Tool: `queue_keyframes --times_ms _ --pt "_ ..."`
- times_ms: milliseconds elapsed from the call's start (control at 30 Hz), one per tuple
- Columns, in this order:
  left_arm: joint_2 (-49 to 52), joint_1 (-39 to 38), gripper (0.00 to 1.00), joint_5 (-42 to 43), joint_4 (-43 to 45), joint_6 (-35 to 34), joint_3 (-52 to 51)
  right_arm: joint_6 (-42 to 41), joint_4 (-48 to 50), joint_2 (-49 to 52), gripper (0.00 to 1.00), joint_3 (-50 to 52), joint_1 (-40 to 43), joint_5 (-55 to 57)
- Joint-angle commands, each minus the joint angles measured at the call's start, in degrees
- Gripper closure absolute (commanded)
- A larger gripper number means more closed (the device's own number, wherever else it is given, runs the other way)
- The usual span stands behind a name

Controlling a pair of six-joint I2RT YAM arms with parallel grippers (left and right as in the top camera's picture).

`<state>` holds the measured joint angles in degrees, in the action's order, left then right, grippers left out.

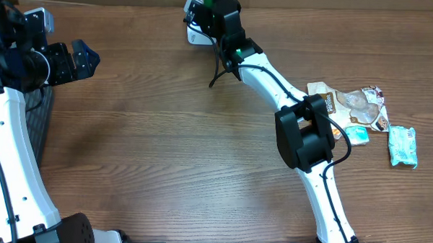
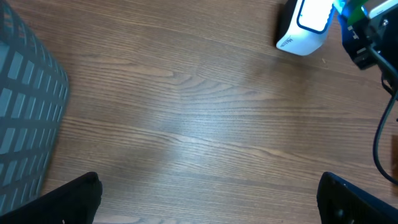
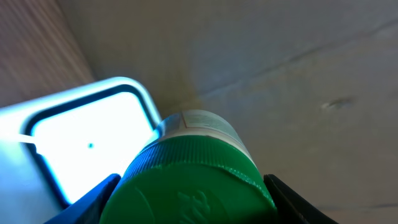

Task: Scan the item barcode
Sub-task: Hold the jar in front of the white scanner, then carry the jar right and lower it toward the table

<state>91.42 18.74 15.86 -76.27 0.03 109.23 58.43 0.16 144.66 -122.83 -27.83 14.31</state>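
- Filling the right wrist view, a green-capped bottle (image 3: pixel 193 180) is sitting clamped in the right gripper (image 1: pixel 217 6), cap toward the lens, with one of the dark fingers (image 3: pixel 87 205) pressing on each side of the cap.
- At the far left, a grey mesh basket (image 2: pixel 28 112) is standing by the table's edge, close beside the left arm's white lower link.
- Just right of it, the left gripper (image 1: pixel 86 58) is hanging above the wooden table (image 1: pixel 165 156), jaws spread wide and holding nothing. The left wrist view is showing only bare wood between its fingertips.
- Toward the table's back edge, a white scanner (image 1: pixel 196 36) is resting on the wood, its window glowing pale blue-white in the right wrist view.
- Directly at the scanner, the bottle is being held with its labelled side close against the lit window. Whether the two are touching cannot be told.
- From the front right of the table, the right arm is reaching diagonally across the wood to the scanner, a black cable trailing along its white links.
- At the far right, a loose pile of crumpled snack packets (image 1: pixel 354 105) is lying flat on the table, and a teal packet (image 1: pixel 402 146) is lying just beside the pile, nearest the right edge.
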Motion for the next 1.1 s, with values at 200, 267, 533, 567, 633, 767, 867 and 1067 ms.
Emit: queue_keyframes --times_ms 200,267,533,567,633,767,867,1067 --pt "0.09 -0.39 0.00 0.09 0.15 0.87 0.20 -30.01 -21.22 -19.82 0.76 -0.33 -1.36 -9.64" --pt "0.09 -0.39 0.00 0.09 0.15 0.87 0.20 -37.35 -30.67 -23.43 0.76 -0.33 -1.36 -13.64" --pt "0.09 -0.39 0.00 0.09 0.15 0.87 0.20 -49.55 -69.55 -28.81 0.74 -0.24 -1.36 -17.68" --pt "0.09 -0.39 0.00 0.09 0.15 0.87 0.20 -50.56 -73.42 -28.55 0.75 0.24 -1.33 -17.73" --pt "0.09 -0.39 0.00 0.09 0.15 0.87 0.20 -51.39 -79.19 -28.22 0.75 2.60 -1.33 -18.97" --pt "0.09 -0.39 0.00 0.09 0.17 0.87 0.20 -52.33 -82.49 -28.04 0.75 11.28 -1.18 -18.91" --pt "0.09 -0.39 0.00 0.09 0.15 0.87 0.20 -55.04 -80.76 -28.04 0.75 19.58 0.11 -17.44" --pt "0.09 -0.39 0.00 0.09 0.15 0.87 0.20 -67.69 -79.38 -28.04 0.82 26.82 6.40 -11.10"
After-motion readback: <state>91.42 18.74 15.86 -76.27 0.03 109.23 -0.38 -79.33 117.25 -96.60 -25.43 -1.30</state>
